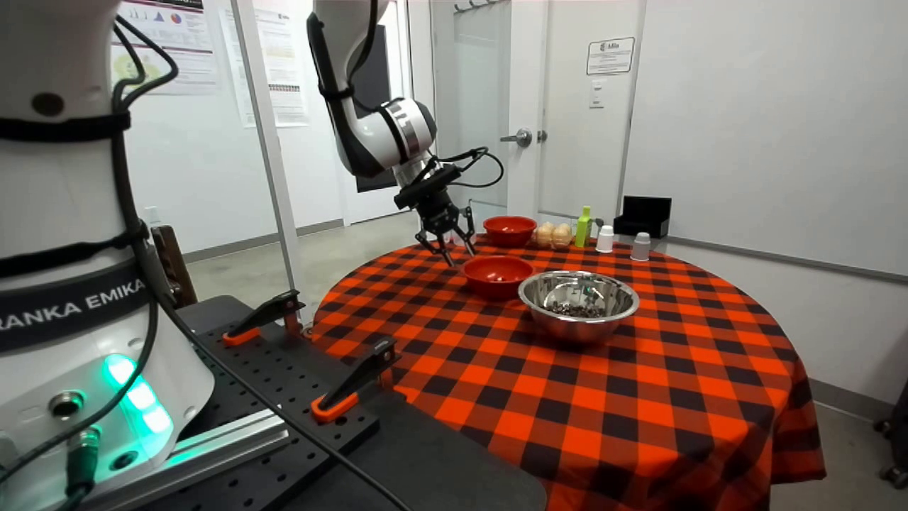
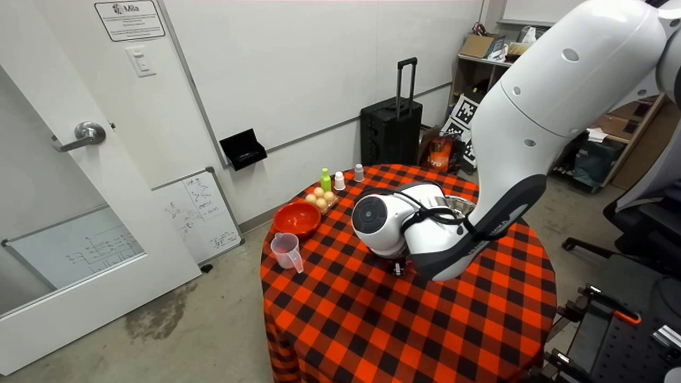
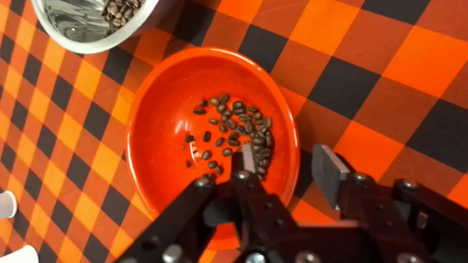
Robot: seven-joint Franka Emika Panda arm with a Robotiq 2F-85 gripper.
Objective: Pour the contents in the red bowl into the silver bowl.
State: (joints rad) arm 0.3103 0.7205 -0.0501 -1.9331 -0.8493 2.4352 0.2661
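Checkered cloth [image 1: 525, 397] bears another red bowl [image 1: 509, 238] and green bottle [image 1: 582, 229] beyond the red bowl [image 1: 495, 288] and spread jaws.

Open tabletop [image 1: 525, 415] toward the robot base [image 1: 85, 397].
Only a narrow strip of cloth [image 3: 146, 54] parts silver bowl [image 1: 578, 329] from red bowl [image 1: 496, 288]; beyond, we count a second red bowl [image 1: 508, 238], eggs [image 1: 553, 236] and a green bottle [image 1: 582, 229] out of the way.

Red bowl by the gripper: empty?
Not empty: in the wrist view, brown beans lie inside the red bowl, mostly to one side.
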